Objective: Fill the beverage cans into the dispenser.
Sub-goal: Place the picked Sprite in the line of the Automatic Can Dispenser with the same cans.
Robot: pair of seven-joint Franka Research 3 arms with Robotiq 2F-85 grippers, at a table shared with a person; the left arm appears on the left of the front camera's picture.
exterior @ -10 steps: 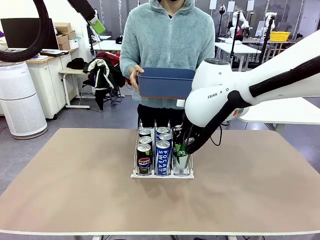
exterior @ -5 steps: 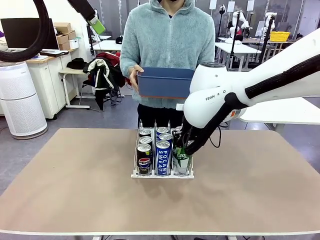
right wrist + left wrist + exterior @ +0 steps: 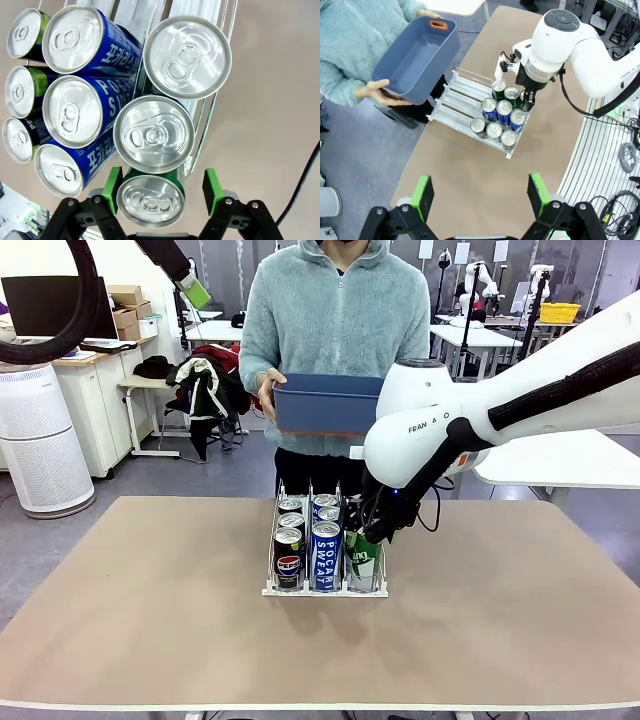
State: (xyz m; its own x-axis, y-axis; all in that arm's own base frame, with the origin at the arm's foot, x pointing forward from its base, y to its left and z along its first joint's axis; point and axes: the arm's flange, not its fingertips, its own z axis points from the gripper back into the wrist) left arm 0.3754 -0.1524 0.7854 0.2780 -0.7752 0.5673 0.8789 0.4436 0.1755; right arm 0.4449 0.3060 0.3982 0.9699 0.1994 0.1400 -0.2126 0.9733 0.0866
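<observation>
- Dispenser (image 3: pixel 325 588) at mid-tabletop (image 3: pixel 150 620), nearer the far edge; bare surface lies open on both sides and toward the robot's edge.
- Beverage cans (image 3: pixel 327 553) fill its three lanes: black Pepsi cans on the robot's left, blue Pocari Sweat cans in the middle, green cans on the right.
- Green can (image 3: pixel 364 558) at the front of the right lane stands upright; in the right wrist view its silver top (image 3: pixel 150 199) sits between the two green pads (image 3: pixel 211 189).
- Right claw (image 3: pixel 377 530) hangs just above that can, its fingers spread to either side of the top; the pads appear clear of the can wall, though contact cannot be fully judged.
- Left claw (image 3: pixel 480 192) is raised high and well apart from the rack, fingers spread wide, holding nothing.
- Person at the far edge holds a dark-blue bin (image 3: pixel 330 403) in both hands above the rear of the rack, clear of the tabletop.
- Compared with one second ago, the green can has changed from tilted in the claw to upright in its lane, and the right claw has opened wider.
</observation>
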